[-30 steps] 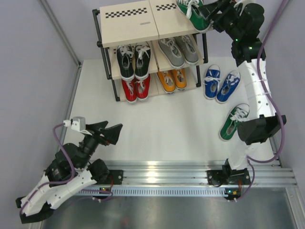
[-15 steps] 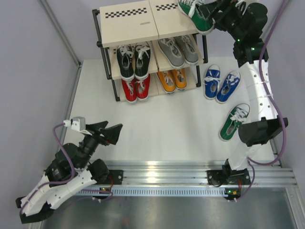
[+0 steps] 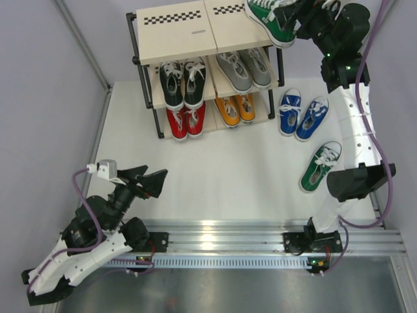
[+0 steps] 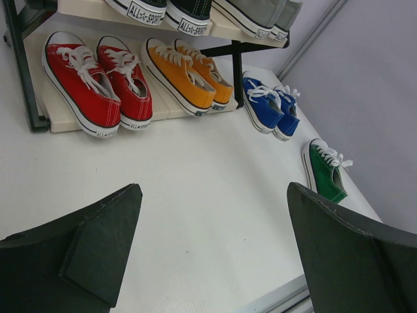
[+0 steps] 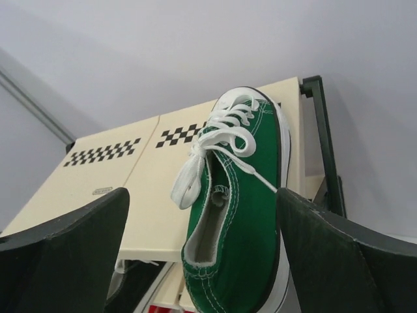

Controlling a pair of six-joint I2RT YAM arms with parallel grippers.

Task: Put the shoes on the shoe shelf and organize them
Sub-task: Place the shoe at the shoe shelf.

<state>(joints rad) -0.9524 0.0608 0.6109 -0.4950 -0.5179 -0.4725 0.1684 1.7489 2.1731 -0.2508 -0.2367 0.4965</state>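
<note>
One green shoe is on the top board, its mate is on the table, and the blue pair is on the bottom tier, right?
Not quite: the blue pair sits on the table beside the shelf, as the top view shows. The rest holds.

Red shoes (image 4: 81, 85) and orange shoes (image 4: 179, 78) rest on the board (image 4: 159, 107); blue shoes (image 4: 264, 107) seemingly touch.
</note>
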